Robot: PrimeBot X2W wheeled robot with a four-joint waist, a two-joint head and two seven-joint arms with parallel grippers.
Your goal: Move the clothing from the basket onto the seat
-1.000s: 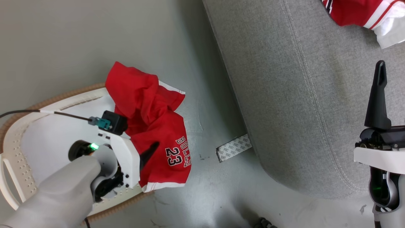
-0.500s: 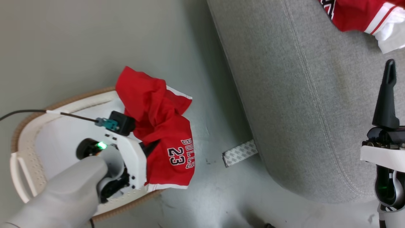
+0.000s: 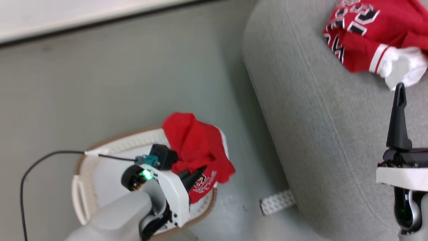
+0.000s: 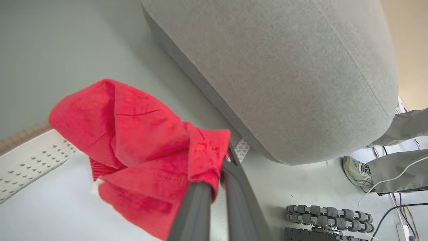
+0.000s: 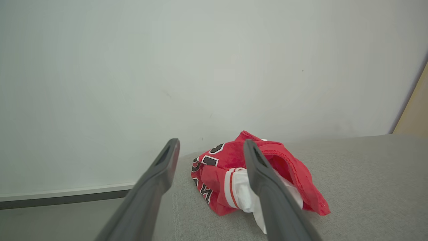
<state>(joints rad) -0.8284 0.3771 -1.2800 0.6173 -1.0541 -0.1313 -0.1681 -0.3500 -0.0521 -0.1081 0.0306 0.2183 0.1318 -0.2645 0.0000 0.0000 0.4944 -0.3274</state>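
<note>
In the head view, the white basket (image 3: pixel 115 144) with a brown rim stands on the floor at lower left. My left gripper (image 3: pixel 200 170) is shut on a bunched red piece of clothing (image 3: pixel 195 145) above the basket's right end. The left wrist view shows the red clothing (image 4: pixel 133 140) pinched between the closed fingers (image 4: pixel 234 187), over the perforated basket wall (image 4: pixel 30 157). The grey seat (image 3: pixel 334 134) lies to the right. A second red garment (image 3: pixel 367 30) rests on it. My right gripper (image 3: pixel 399 90) hovers open over the seat (image 5: pixel 367 174), the garment (image 5: pixel 214 177) just beyond its fingertips.
A patterned paper strip (image 3: pixel 277 202) lies on the floor by the seat's base. A black cable (image 3: pixel 36 164) trails from my left wrist. A person's shoe (image 4: pixel 357 170) and trouser legs stand by the seat's far end, near my wheels (image 4: pixel 327 212).
My left gripper has shut on the red clothing and raised it, bunched, off the basket rim. The head camera has shifted, so the whole picture has moved. The right gripper stays open.
</note>
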